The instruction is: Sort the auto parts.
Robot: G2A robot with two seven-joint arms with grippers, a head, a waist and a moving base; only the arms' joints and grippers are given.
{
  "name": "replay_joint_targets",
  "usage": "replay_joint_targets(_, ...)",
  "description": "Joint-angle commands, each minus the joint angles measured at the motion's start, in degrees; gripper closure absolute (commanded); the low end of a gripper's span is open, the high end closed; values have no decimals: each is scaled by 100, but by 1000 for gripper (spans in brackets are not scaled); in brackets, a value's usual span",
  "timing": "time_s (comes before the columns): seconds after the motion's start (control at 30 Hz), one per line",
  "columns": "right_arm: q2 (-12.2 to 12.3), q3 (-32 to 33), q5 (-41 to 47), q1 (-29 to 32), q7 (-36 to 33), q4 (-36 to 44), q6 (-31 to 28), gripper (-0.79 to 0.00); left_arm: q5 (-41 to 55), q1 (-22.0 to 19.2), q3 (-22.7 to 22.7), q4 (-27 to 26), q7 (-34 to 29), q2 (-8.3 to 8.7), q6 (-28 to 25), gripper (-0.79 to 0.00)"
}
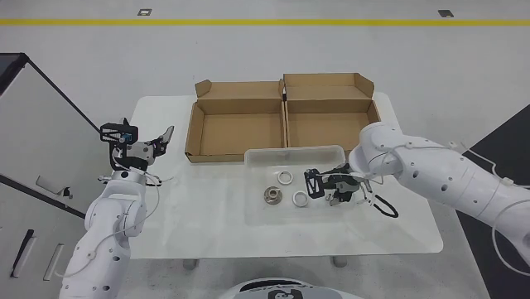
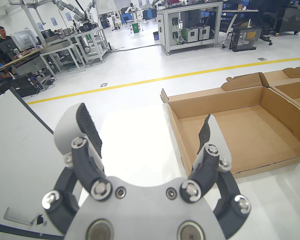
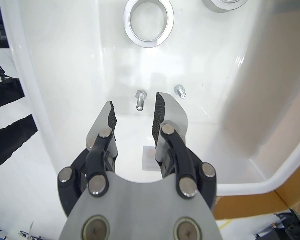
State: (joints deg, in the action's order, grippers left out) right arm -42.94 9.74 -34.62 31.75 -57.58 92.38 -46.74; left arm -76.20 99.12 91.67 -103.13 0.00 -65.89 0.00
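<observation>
From the top, the left gripper point(image 1: 162, 138) hangs at the left edge of the table point(image 1: 207, 216) and the right gripper point(image 1: 313, 185) is in the tray point(image 1: 290, 151); the left wrist shows its fingers wide open, a box point(image 2: 240, 136) to the right; the right wrist shows open fingers, a bolt point(image 3: 140, 99) standing on its head just past them.

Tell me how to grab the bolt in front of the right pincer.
Clamp the bolt across its narrow shank, above the hex head. Come straight ahead with the right pincer: the shank points back at it, between its open fingers.
</observation>
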Motion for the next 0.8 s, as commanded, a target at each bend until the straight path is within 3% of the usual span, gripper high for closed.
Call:
replay_joint_targets(0.0,-12,0,-6,8,-5,-11,5,-348,0,0,0,0,0,0,0,-785)
replay_joint_targets(0.77,-111,0,-78,77,-12,-162,12,-268,0,0,0,0,0,0,0,-785)
